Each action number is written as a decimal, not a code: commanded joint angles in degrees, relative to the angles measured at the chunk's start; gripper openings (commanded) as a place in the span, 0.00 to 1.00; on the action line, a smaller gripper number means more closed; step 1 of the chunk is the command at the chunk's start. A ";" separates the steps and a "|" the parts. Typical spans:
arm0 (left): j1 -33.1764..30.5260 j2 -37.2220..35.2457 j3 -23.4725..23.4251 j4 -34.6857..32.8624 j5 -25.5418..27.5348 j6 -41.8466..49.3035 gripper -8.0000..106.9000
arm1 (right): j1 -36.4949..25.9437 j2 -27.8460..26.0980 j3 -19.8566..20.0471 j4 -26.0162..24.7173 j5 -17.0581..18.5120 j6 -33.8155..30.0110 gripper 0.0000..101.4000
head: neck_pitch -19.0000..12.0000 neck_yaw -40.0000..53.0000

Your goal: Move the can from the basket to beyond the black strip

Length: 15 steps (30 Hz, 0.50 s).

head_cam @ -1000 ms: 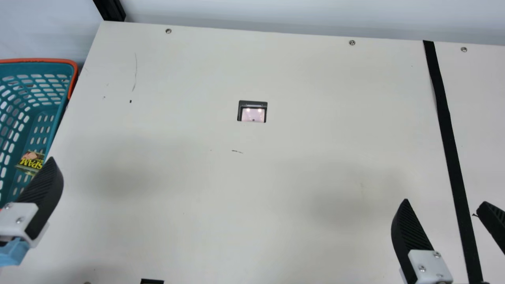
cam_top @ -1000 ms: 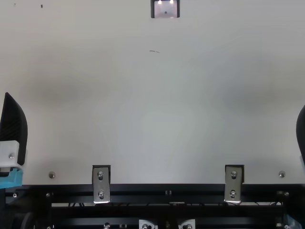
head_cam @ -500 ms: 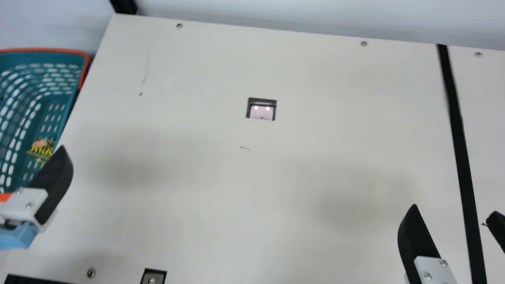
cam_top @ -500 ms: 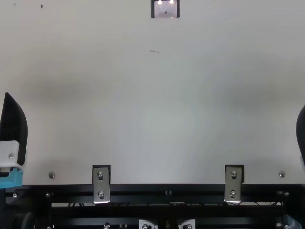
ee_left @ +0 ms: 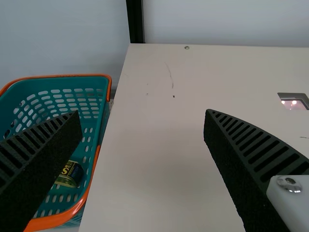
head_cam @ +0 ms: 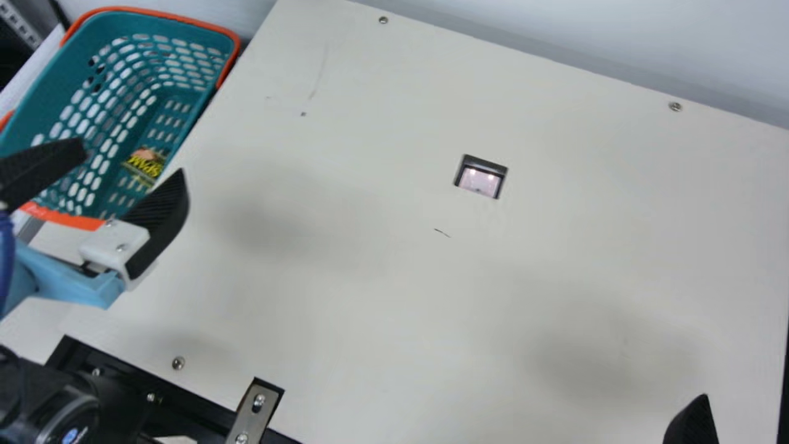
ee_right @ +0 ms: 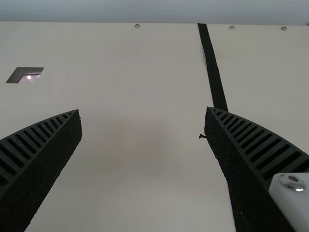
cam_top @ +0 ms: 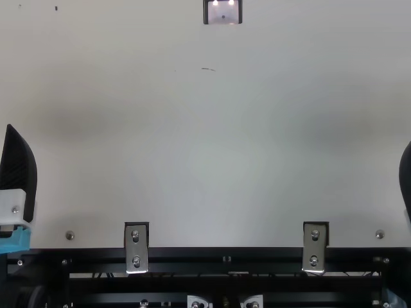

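In the main view my left gripper (head_cam: pixel 134 157) stands open near the table's left edge, between the camera and the teal basket (head_cam: pixel 228 65). The yellow-labelled can (head_cam: pixel 145 163) lies on the basket floor. In the left wrist view the can (ee_left: pixel 70 175) shows beside one finger of my left gripper (ee_left: pixel 142 113), inside the basket (ee_left: pixel 107 89). My right gripper (head_cam: pixel 693 422) shows a single finger at the main view's lower right; in the right wrist view my right gripper (ee_right: pixel 143 111) is open over the table, nothing between its fingers. The black strip (ee_right: pixel 212 67) runs behind one of these fingers.
The cream table (head_cam: pixel 370 277) has a small square recess (head_cam: pixel 481 176) near its middle. Metal brackets (cam_top: pixel 135 247) and a black rail (cam_top: pixel 225 256) line its near edge. A pale wall (head_cam: pixel 585 37) stands behind the far edge.
The neck camera has turned toward the left, bringing more of the basket and my left gripper into its picture. Both arms have kept still in the top view.
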 commanded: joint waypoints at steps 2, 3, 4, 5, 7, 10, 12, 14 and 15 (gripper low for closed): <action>0.00 0.00 0.00 0.00 0.00 0.00 0.85 | 0.00 0.00 0.00 0.00 0.00 0.00 1.00 | -1.96 2.89; 0.00 0.00 0.00 0.00 0.00 0.00 0.85 | 0.00 0.00 0.00 0.00 0.00 0.00 1.00 | -2.51 3.59; 0.00 0.00 0.00 0.00 0.00 0.00 0.85 | 0.00 0.00 0.00 0.00 0.00 0.00 1.00 | -3.08 4.30; 0.00 0.00 0.00 0.00 0.00 0.00 0.85 | 0.00 0.00 0.00 0.00 0.00 0.00 1.00 | -3.72 5.13; 0.00 0.00 0.00 0.00 0.00 0.00 0.85 | 0.00 0.00 0.00 0.00 0.00 0.00 1.00 | -4.89 6.77; 0.00 0.00 0.00 0.00 0.00 0.00 0.85 | 0.00 0.00 0.00 0.00 0.00 0.00 1.00 | -5.44 7.64; 0.00 0.00 0.00 0.00 0.00 0.00 0.85 | 0.00 0.00 0.00 0.00 0.00 0.00 1.00 | -5.44 7.64; 0.00 0.00 0.00 0.00 0.00 0.00 0.85 | 0.00 0.00 0.00 0.00 0.00 0.00 1.00 | -5.44 7.64; 0.00 0.00 0.00 0.00 0.00 0.00 0.85 | 0.00 0.00 0.00 0.00 0.00 0.00 1.00 | -5.44 7.64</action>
